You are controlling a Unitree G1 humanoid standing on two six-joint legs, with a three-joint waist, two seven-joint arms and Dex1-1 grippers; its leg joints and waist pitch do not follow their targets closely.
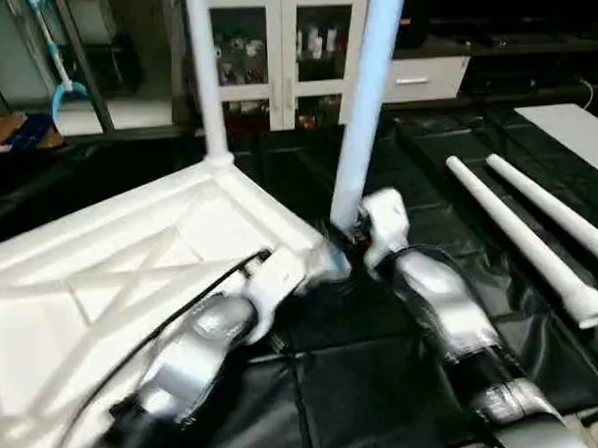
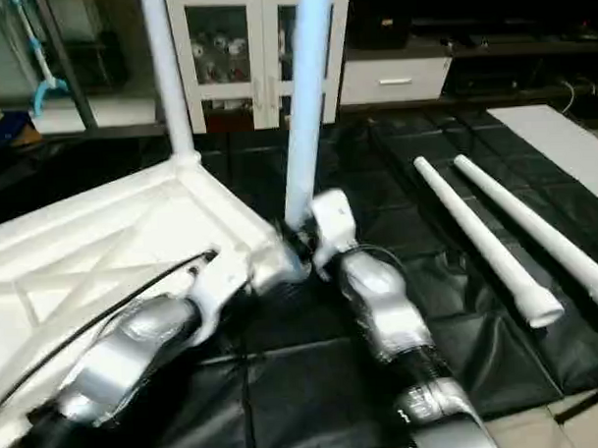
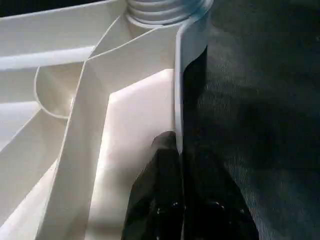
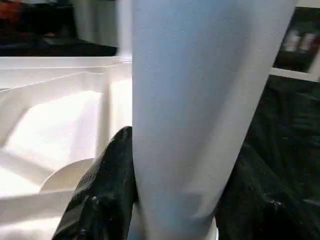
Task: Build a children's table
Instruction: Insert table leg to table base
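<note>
- Silver forearms: two, nearest the head camera, reaching forward from the lower edge and meeting at the near corner of the top.
- Left pincer [image 3: 176, 200]: black fingers [image 3: 150, 200] closed tight on the thin side wall of the top, one finger inside the wall, one outside, just short of the corner socket.
- Right pincer [image 4: 170, 200]: fingers [image 4: 102, 195] about half open and clasped round the base of the near leg, one on each side of it.
- Top [image 1: 104, 280]: white plastic square, lying upside down on the black sheet, X-ribbed underside facing up; it takes up the left of the scene, with a round socket at each visible corner.
- Near leg [image 1: 366, 104]: white, tapered, standing roughly upright in the corner socket nearest the pincers, leaning a little to the right as it rises out of view; thread rings show at the socket in the left wrist view.
- Far leg [image 1: 203, 70]: white, upright in the far corner socket of the top.
- Loose legs: two, lying side by side on the sheet to the right, well apart from the top; inner one [image 1: 521, 238], outer one [image 1: 559, 210], wide ends toward the robot.
- Black sheet [image 1: 383, 378]: creased, covering the floor under all parts.
- Cabinet [image 1: 283, 48]: white, glass doors, at the back behind the legs.
- Drawer unit [image 1: 427, 77]: white, just right of the cabinet.
</note>
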